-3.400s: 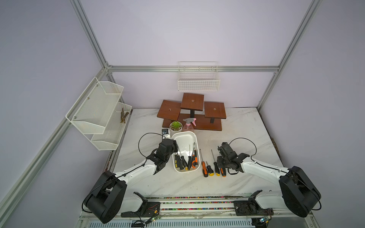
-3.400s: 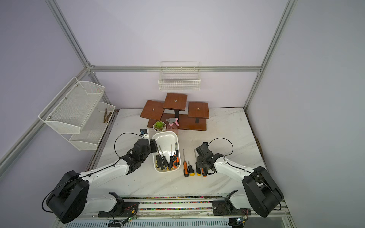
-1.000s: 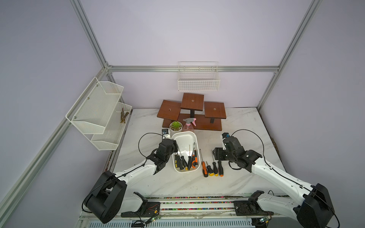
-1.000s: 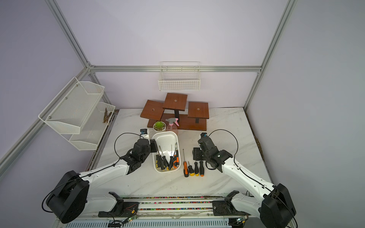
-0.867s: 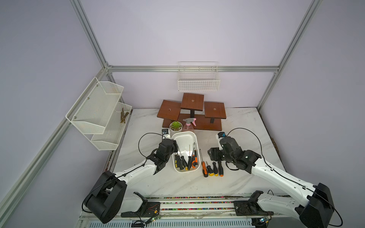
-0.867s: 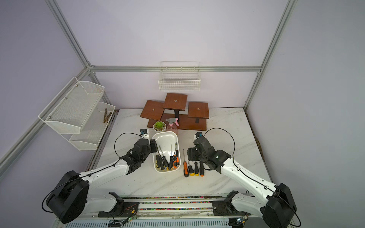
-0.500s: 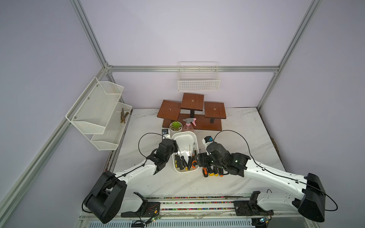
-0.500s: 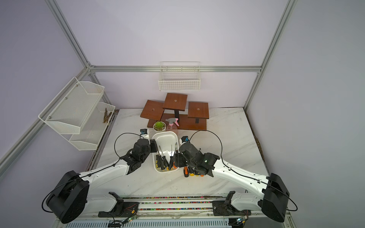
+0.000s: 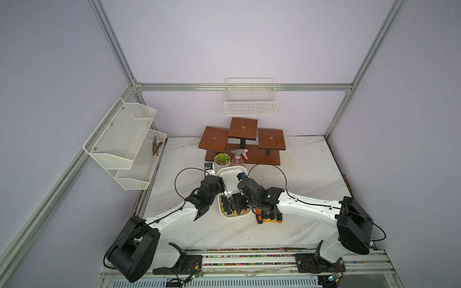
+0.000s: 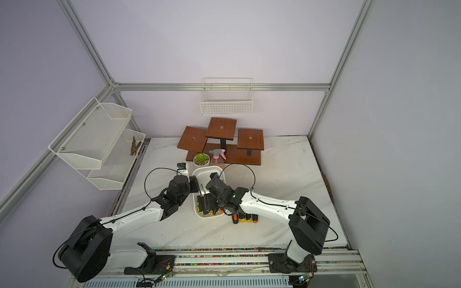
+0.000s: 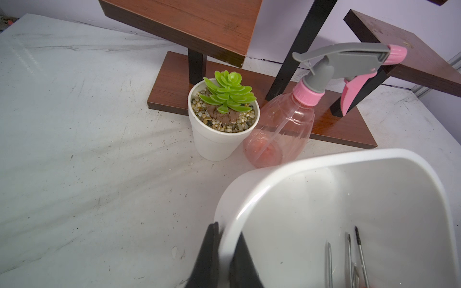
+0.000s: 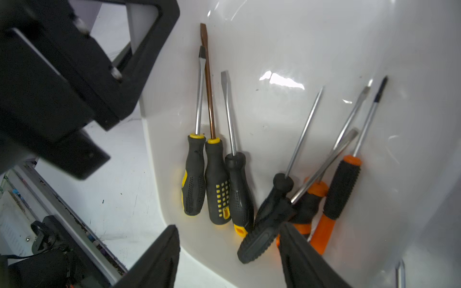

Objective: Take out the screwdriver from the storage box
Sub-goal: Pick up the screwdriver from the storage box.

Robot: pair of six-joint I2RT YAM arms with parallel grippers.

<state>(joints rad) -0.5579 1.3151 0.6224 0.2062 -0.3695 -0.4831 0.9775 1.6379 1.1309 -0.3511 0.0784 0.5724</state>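
The storage box (image 9: 232,169) (image 10: 207,170) is a shallow white tub in the middle of the table. Several screwdrivers (image 12: 217,182) lie at its near end, some with black-and-yellow handles, others black-and-orange (image 12: 341,187). My left gripper (image 11: 224,254) (image 9: 221,185) is shut on the box's left rim (image 11: 262,179), one finger inside and one outside. My right gripper (image 12: 228,232) (image 9: 237,203) (image 10: 208,202) hangs open over the near end. An all-black handle (image 12: 264,237) lies below, between its fingers, untouched.
Four screwdrivers (image 9: 268,218) lie on the marble just right of the box. A potted succulent (image 11: 223,119) and a pink spray bottle (image 11: 282,129) stand behind it, before a wooden tiered stand (image 9: 243,139). A wire basket (image 9: 250,99) hangs on the back wall; a mesh shelf (image 9: 124,142) on the left.
My right arm has swung left from the table beside the four laid-out screwdrivers to over the box's near end. The left arm and the box have not moved.
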